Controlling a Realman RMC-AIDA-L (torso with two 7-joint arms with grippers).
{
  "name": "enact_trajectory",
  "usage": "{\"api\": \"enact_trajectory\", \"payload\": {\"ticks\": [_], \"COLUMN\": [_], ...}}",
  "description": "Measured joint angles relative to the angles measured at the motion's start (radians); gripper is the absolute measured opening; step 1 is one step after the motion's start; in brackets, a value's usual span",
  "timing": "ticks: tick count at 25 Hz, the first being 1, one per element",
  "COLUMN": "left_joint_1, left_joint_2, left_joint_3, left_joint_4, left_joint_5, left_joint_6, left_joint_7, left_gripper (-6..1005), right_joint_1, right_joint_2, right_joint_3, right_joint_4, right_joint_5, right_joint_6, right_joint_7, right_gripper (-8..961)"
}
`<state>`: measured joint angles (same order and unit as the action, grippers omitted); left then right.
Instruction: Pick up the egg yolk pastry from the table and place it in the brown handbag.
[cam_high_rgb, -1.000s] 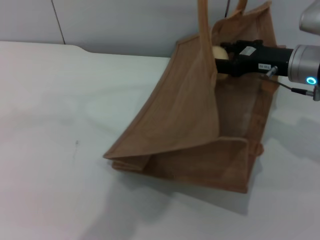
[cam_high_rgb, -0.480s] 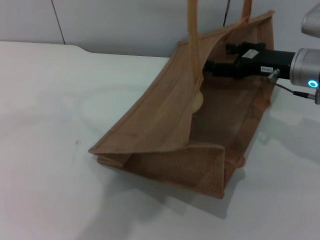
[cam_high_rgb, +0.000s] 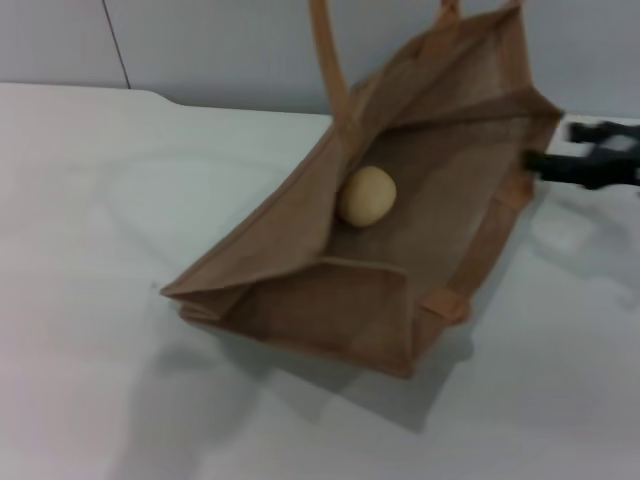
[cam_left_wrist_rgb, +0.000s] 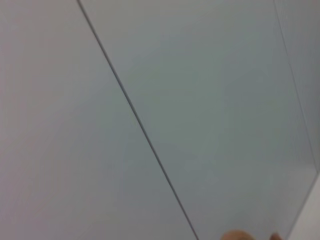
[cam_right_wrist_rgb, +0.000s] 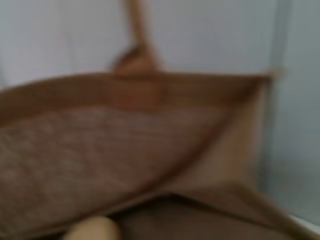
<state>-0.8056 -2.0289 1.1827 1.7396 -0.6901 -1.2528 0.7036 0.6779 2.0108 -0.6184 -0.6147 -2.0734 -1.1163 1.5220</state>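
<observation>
A small round pale-yellow egg yolk pastry rests inside the brown woven jute handbag on the white table; the black right gripper, fingers spread and empty, hovers just outside the bag's rim.

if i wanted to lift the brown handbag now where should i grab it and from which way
Probably by the tan strap handle, coming from above. The brown handbag sags open on the table with its near wall slumped outward, so the walls give little to pinch, while that strap stands upright above the rim. The egg yolk pastry lies inside, so lift level. The right gripper is just outside the bag's right edge.
</observation>
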Motion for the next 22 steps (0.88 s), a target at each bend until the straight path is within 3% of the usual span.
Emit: {"api": "enact_trajectory", "payload": {"ticks": [5,12,15,20,22], "left_joint_1": [0.056,0.088,0.153,0.310,0.363], "left_joint_2": [-0.003,-0.003,-0.006,-0.009,-0.009], "left_joint_3": [-0.008,-0.018,-0.008,0.047,0.072], "left_joint_4": [0.004,-0.017,-0.026,-0.136,-0.206], "left_joint_5": [-0.063,-0.278,-0.389,-0.676,-0.814], "left_joint_6": [0.074,0.115,0.182,0.392,0.472], "left_joint_7": [0.011,0.057,0.147,0.452,0.625], "left_gripper": [247,269,475,709,740], "right_joint_1": [-0.070,-0.066,-0.058,-0.071,-0.085], "right_joint_2": [-0.004,-0.006,0.008,0.012,0.013], "right_joint_3": [0.012,0.026,0.026,0.030,0.036], "right_joint_4": [-0.091,-0.101,-0.095,-0.039,-0.011], "right_joint_5": [0.000,0.005,0.012,0.149,0.229], "right_joint_6": [0.004,0.011,0.035,0.057,0.057], "right_joint_7": [0.046,0.053,0.036,-0.074,-0.155], "right_gripper": [894,893,893,894,894]}}
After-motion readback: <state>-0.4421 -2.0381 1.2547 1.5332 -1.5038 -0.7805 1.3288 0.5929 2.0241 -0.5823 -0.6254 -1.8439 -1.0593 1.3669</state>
